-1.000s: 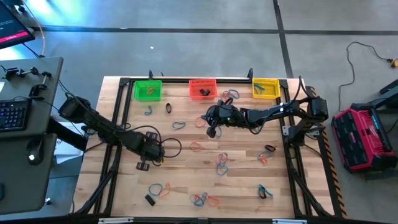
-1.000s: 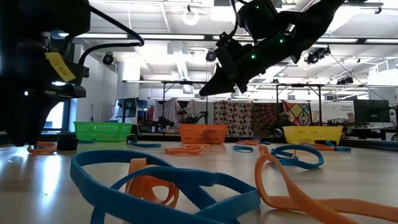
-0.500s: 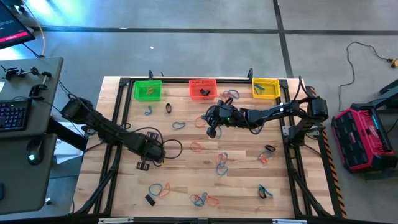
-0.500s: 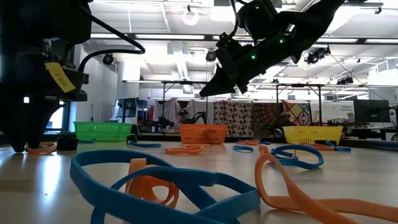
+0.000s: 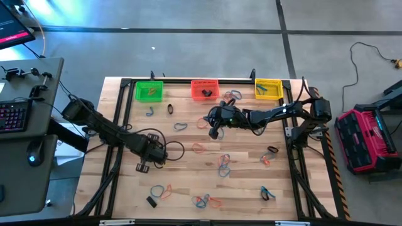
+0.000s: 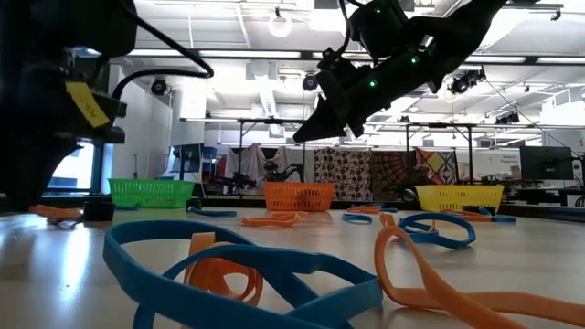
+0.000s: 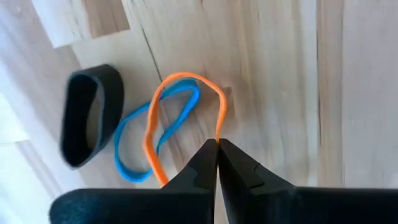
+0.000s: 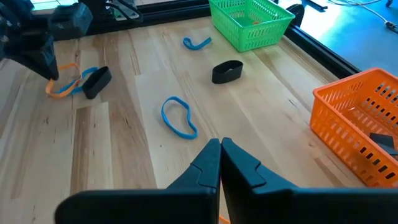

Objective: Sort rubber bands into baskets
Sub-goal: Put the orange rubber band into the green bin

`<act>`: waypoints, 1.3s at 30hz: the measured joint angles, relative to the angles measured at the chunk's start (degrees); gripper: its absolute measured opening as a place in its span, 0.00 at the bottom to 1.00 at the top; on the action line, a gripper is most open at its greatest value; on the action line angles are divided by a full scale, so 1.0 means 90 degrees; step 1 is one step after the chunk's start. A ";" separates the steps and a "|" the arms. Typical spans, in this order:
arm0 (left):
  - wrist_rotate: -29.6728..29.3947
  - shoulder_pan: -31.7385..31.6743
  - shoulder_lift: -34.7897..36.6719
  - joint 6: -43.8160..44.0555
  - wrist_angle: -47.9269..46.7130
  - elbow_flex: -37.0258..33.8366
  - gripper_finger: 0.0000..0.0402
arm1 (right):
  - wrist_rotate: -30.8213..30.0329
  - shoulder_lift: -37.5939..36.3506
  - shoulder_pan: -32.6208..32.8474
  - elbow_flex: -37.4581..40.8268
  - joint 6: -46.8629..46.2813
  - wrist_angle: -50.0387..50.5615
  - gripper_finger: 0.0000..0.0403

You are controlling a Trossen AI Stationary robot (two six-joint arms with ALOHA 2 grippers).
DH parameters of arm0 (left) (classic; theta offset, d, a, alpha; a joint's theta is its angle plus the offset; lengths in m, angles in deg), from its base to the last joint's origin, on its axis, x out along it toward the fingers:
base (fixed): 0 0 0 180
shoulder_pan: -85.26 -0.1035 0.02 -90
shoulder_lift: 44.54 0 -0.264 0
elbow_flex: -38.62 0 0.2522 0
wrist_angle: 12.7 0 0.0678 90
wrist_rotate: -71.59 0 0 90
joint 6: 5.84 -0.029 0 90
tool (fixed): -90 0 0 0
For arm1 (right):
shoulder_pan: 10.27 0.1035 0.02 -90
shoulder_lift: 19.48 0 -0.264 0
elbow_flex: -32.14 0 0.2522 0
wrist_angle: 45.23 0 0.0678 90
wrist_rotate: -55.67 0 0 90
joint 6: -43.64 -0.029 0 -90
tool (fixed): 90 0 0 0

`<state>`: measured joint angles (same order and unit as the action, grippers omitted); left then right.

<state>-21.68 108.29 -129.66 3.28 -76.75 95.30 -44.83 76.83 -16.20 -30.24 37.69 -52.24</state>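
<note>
Change: the left gripper [image 7: 217, 144] has closed since a second ago; the orange band [image 7: 186, 118] it pinches has lifted slightly off the table [image 5: 245, 185].
Left gripper: low at the table's front left, fingers pressed together on the orange band, which overlaps a blue band [image 7: 155, 134]; a black band [image 7: 87, 121] lies just beside them.
Right gripper: [image 8: 220, 146] fingers together, holding nothing, hovering above mid-table near the red-orange basket [image 5: 205, 89].
Baskets: green basket [image 5: 149, 91], red-orange and yellow basket [image 5: 268, 88] line the far edge.
Bands: others lie scattered across the wood.
</note>
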 joint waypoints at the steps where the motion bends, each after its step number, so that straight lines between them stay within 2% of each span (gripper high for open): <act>1: 0.0000 0.0000 0.0000 -0.0038 -0.0135 0.0080 0.01 | 0.0000 0.0000 0.0000 0.0000 0.0000 0.0000 0.00; 10: -0.0029 -0.0262 0.0081 -0.0039 -0.1017 0.1069 0.00 | 0.0000 0.0000 0.0000 0.0000 0.0000 0.0000 0.00; 17: -0.0062 -0.0977 0.0818 -0.0086 -0.1138 0.1548 0.00 | 0.0077 0.0000 -0.0002 0.0000 0.0000 0.0000 0.00; 21: -0.0155 -0.1686 0.1355 -0.0089 -0.1336 0.1684 0.00 | 0.0086 0.0000 -0.0001 0.0000 0.0000 0.0000 0.00; 28: -0.0793 -0.3128 0.1859 -0.0538 -0.1625 0.1849 0.00 | 0.0102 0.0000 -0.0002 0.0000 0.0000 -0.0002 0.00; 39: -0.1209 -0.6059 0.1398 -0.1853 -0.1553 0.2144 0.00 | 0.0101 0.0000 -0.0002 0.0000 0.0000 -0.0005 0.00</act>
<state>-32.56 53.75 -117.08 -13.40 -90.73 114.59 -43.92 76.83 -16.22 -30.24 37.69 -52.28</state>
